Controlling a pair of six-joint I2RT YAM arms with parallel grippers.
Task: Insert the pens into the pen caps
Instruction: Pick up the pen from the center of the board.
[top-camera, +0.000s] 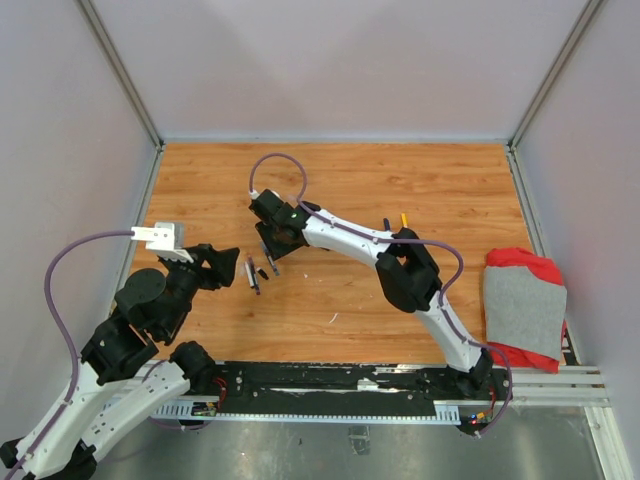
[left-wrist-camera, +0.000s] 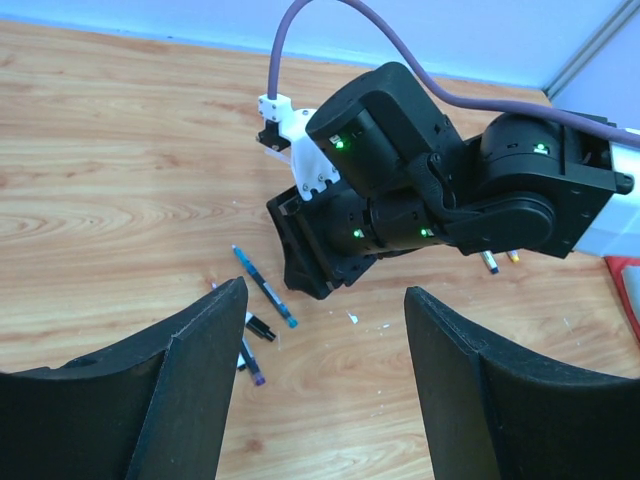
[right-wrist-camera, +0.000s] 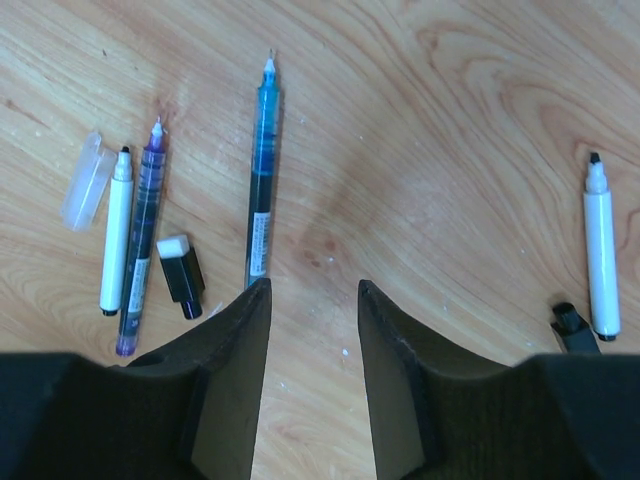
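Note:
Several pens lie on the wooden table. In the right wrist view I see a blue pen (right-wrist-camera: 262, 170), a purple pen (right-wrist-camera: 145, 240) and a white pen (right-wrist-camera: 115, 232) side by side, with a clear cap (right-wrist-camera: 85, 180) and a black cap with a white end (right-wrist-camera: 181, 272) among them. Another white pen (right-wrist-camera: 600, 245) and a black cap (right-wrist-camera: 568, 322) lie to the right. My right gripper (right-wrist-camera: 313, 290) hangs open just right of the blue pen's rear end, nothing between its fingers. My left gripper (left-wrist-camera: 323, 300) is open and empty high above the table.
A red and grey cloth (top-camera: 525, 305) lies at the table's right edge. Two more pens (top-camera: 387, 224) lie behind the right arm's elbow. Grey walls close in the table on three sides. The right arm's wrist (left-wrist-camera: 400, 190) fills the middle of the left wrist view.

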